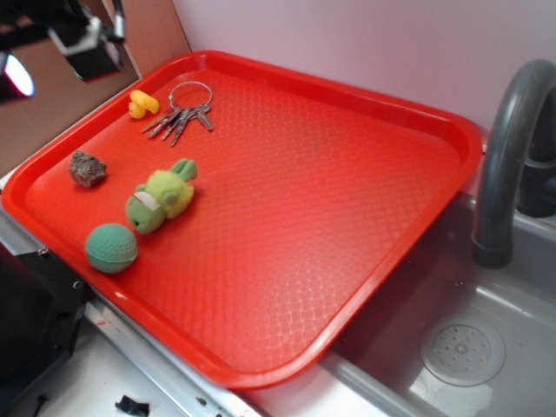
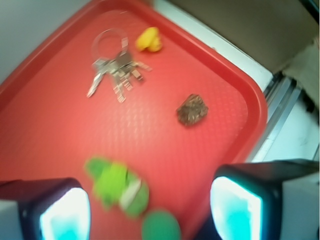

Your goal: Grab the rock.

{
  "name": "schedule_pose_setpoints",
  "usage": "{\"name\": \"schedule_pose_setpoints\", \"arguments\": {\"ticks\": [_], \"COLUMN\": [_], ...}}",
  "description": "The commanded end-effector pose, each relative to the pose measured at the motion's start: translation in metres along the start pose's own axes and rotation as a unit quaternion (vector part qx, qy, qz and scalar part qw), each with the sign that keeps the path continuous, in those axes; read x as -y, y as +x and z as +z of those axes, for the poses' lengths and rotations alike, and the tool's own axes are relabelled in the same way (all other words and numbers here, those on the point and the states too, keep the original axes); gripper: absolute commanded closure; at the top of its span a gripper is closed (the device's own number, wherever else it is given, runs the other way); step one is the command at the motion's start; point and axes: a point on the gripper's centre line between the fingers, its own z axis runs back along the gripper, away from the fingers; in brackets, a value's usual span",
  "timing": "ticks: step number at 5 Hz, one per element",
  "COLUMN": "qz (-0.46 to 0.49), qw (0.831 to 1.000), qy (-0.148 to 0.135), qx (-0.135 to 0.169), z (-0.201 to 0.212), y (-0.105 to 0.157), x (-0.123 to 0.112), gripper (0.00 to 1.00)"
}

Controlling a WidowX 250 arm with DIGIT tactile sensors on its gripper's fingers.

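The rock (image 1: pixel 88 168) is a small jagged brown-grey lump lying on the red tray (image 1: pixel 347 226) near its left edge. In the wrist view the rock (image 2: pixel 192 110) lies ahead and to the right of centre. My gripper (image 2: pixel 150 212) is open and empty, high above the tray, with the fuzzy green plush toy (image 2: pixel 120 187) and the green ball (image 2: pixel 161 226) showing between its fingers. In the exterior view only part of the gripper (image 1: pixel 87 43) shows at the top left, above and behind the rock.
A bunch of keys (image 1: pixel 182 117) on a ring and a small yellow duck (image 1: pixel 142 104) lie at the tray's far left corner. The green plush toy (image 1: pixel 162 198) and green dimpled ball (image 1: pixel 111 248) lie near the rock. A grey faucet (image 1: pixel 508 156) and sink (image 1: pixel 460 352) stand at the right.
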Motion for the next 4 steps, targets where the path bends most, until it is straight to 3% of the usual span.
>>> {"name": "schedule_pose_setpoints", "arguments": {"ticks": [1, 2, 4], "qz": [0.247, 0.341, 0.373], "qw": [0.968, 0.936, 0.917], "qy": [0.042, 0.077, 0.115], "qx": [0.025, 0.044, 0.082], "z": [-0.058, -0.074, -0.099], "y": [0.033, 0.033, 0.032], "x": [-0.027, -0.04, -0.049], "gripper": [0.0, 0.0, 0.0]}}
